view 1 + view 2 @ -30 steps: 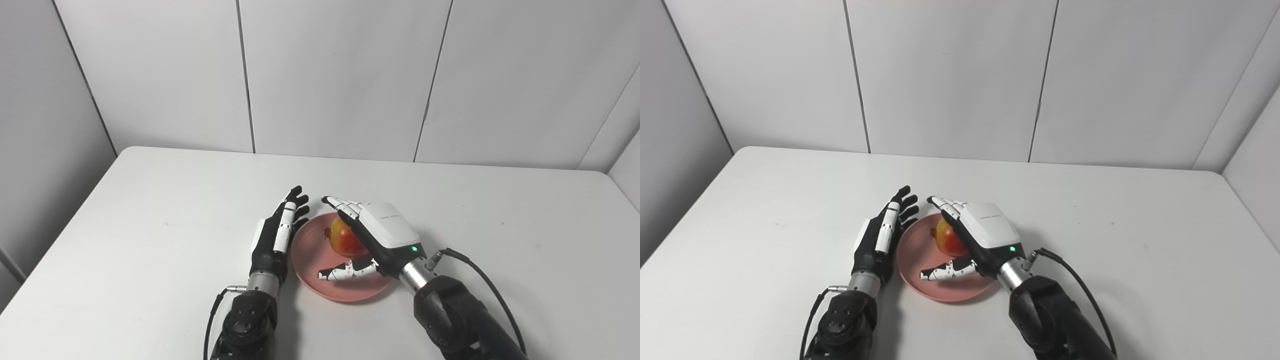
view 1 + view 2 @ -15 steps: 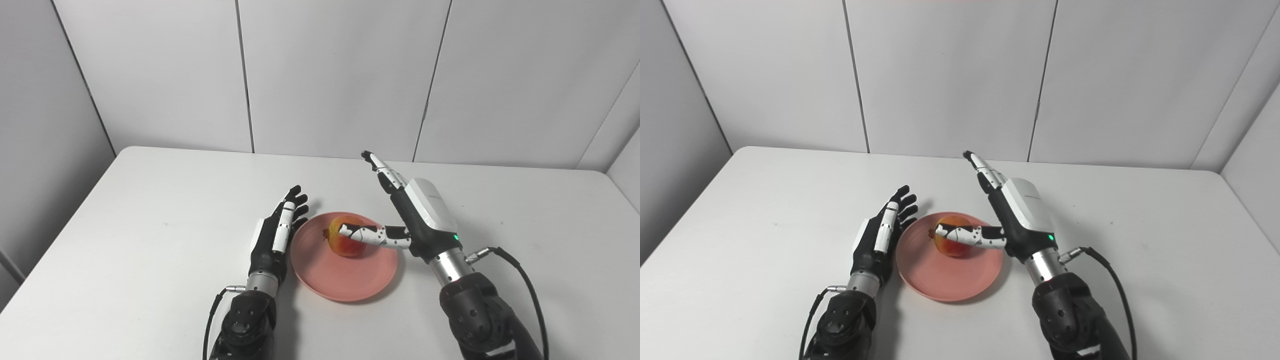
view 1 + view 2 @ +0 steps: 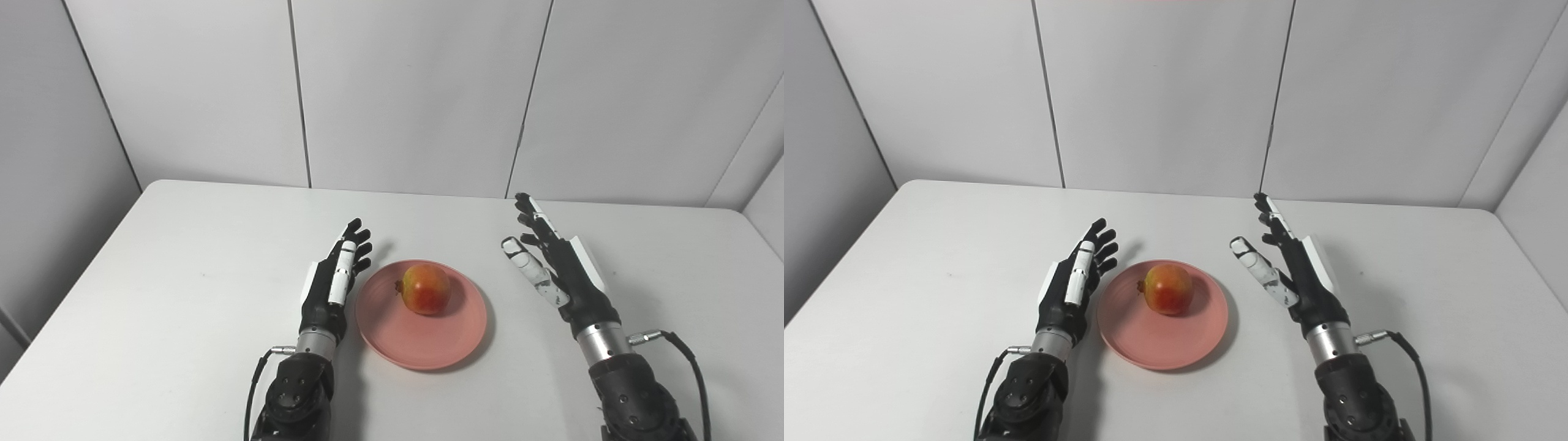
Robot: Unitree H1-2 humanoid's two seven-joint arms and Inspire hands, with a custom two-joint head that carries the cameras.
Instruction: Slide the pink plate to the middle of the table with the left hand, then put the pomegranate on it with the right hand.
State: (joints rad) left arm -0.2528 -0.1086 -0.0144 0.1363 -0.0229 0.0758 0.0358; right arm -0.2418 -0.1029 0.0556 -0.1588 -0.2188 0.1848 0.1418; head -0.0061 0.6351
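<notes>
A: Report the condition of each hand.

B: The right hand [image 3: 560, 269] holds nothing; its fingers are spread and it stands clear of the plate, off to the plate's right. The left hand [image 3: 334, 278] is likewise empty, fingers extended and apart, lying just beside the plate's left rim. Whether it touches the rim cannot be determined.

A: Location of the work items?

B: The pomegranate [image 3: 425, 296] rests on the pink plate [image 3: 422, 352], slightly toward the far side of it. The plate sits near the middle of the table [image 3: 184, 245], toward the near edge.

A: Assessment and hazards.

B: Both steps appear complete. The fruit is round and the plate shallow, so it would probably roll off if the plate were jolted. The likeliest cause is the left hand: a sideways motion during retraction could nudge the rim. The right hand is well apart and presents little risk.
</notes>
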